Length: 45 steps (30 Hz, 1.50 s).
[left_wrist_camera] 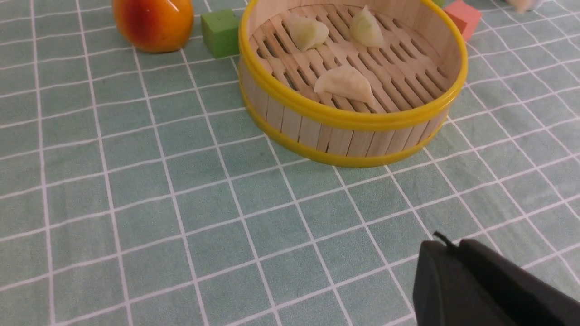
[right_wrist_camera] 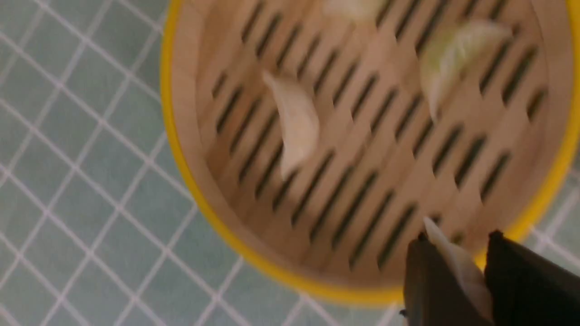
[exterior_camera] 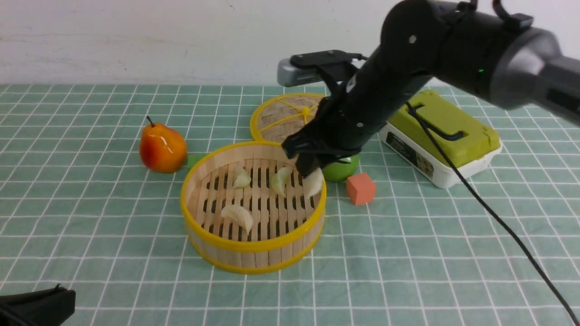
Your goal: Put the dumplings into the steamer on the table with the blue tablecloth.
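Right wrist view, lower right: the fourth dumpling point(right_wrist_camera: 466, 276) is clamped between the jaws of the right gripper point(right_wrist_camera: 457, 237), hanging right at the yellow rim of the steamer point(right_wrist_camera: 177, 136). Front view, centre: three other dumplings point(exterior_camera: 239, 216) lie apart on the slatted floor. Each looks light, soft and a little slick, so I judge that a gentle pinch across the plump belly, not the thin pleated edge, holds best. Lower left, the left gripper point(exterior_camera: 36, 305) rests closed, holding nothing, above the blue tablecloth point(exterior_camera: 90, 217), well apart from the steamer.
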### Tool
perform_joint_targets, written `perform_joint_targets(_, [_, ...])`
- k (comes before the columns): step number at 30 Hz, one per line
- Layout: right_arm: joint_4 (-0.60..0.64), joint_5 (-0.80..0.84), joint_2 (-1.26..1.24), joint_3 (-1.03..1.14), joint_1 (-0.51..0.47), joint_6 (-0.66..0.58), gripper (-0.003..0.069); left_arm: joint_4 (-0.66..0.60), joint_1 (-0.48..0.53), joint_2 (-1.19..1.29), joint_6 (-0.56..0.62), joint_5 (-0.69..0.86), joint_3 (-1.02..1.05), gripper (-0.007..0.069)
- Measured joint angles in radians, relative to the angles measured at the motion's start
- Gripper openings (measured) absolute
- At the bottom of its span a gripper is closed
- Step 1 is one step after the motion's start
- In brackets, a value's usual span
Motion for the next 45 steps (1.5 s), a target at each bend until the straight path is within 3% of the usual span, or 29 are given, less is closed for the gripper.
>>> perform_joint_targets(10, [-0.006,-0.16,0.258,-0.07,0.032,-0.033,0.0156,0.0,0.0,0.0,0.0,0.0,0.0,0.0039])
perform_joint_targets(19, [-0.009,-0.154,0.258,-0.099,0.043,-0.037,0.0356,0.0,0.0,0.0,0.0,0.0,0.0,0.0043])
perform_joint_targets(23, [-0.066,-0.022,0.219,-0.171,0.038,-0.036,0.0382,0.0,0.0,0.0,0.0,0.0,0.0,0.0049])
perform_joint_targets(27, [-0.192,0.151,0.129,-0.253,0.031,-0.023,0.0304,0.0,0.0,0.0,0.0,0.0,0.0,0.005])
perform_joint_targets(29, [-0.385,0.269,-0.002,-0.28,0.023,0.013,0.0141,0.0,0.0,0.0,0.0,0.0,0.0,0.0055])
perform_joint_targets(31, [-0.501,0.304,-0.098,-0.274,0.011,0.046,0.0036,0.0,0.0,0.0,0.0,0.0,0.0,0.0057])
perform_joint_targets(33, [-0.571,0.309,-0.213,-0.242,-0.014,0.098,-0.0013,0.0,0.0,0.0,0.0,0.0,0.0,0.0057])
perform_joint_targets(38, [-0.569,0.245,-0.492,-0.036,-0.055,0.186,-0.002,0.0,0.0,0.0,0.0,0.0,0.0,0.0057])
perform_joint_targets(45, [-0.488,-0.278,-1.024,0.719,-0.056,0.21,-0.002,0.0,0.0,0.0,0.0,0.0,0.0,0.0065])
